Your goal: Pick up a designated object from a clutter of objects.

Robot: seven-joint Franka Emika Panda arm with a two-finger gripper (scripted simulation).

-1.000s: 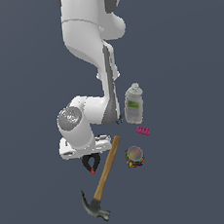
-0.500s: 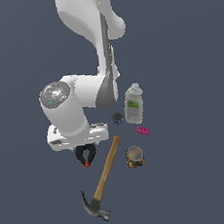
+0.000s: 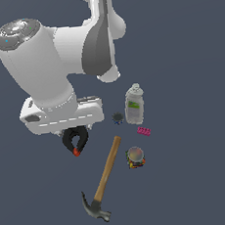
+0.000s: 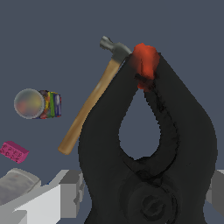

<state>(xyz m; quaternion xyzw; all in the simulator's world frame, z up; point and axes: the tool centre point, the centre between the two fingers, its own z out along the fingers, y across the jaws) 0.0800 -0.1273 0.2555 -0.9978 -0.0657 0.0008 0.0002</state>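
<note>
Clamp [image 3: 75, 141] left of hammer [image 3: 103, 182]

Black clamp [image 3: 75, 140] – red tip down, hanging.

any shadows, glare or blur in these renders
Exterior view: flat, even light, no cast shadows under the hammer or bottle; soft highlights on the arm. Wrist view: the clamp fills the frame, its surface smeared and its red tip fuzzy; the pink brick stays fairly crisp.

The black clamp [image 4: 148, 148] fills the wrist view, its red tips [image 4: 145, 61] closed together, held between the tool's grey fingers [image 4: 65, 192]. Behind lie the hammer [image 4: 94, 98], a multicoloured round object [image 4: 37, 104] and a pink brick [image 4: 13, 152].
</note>
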